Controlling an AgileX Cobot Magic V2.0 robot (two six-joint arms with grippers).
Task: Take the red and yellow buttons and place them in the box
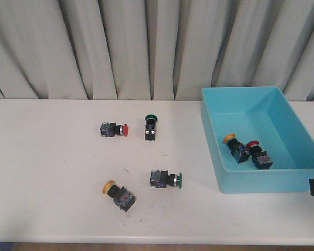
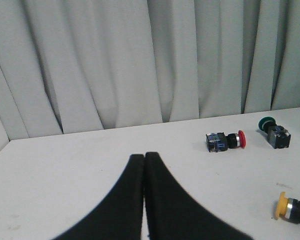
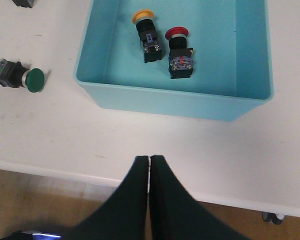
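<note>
My left gripper and right gripper both have jaws pressed together, empty, parked clear of the work. Left on the tabletop: red button lying sideways, cap pointing right; yellow button lying diagonal, cap up-left. Two more already lie in the box.

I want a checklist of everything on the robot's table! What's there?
Surface: white table, some faint marks.
Job's things: light-blue box holds one yellow button and one red button; another red button and yellow button lie outside on the table.
Clutter: two green buttons on the table.
Grippers: left gripper shut, empty; right gripper shut, empty.
Cables: nothing seen.
Surroundings: grey curtain behind.
</note>
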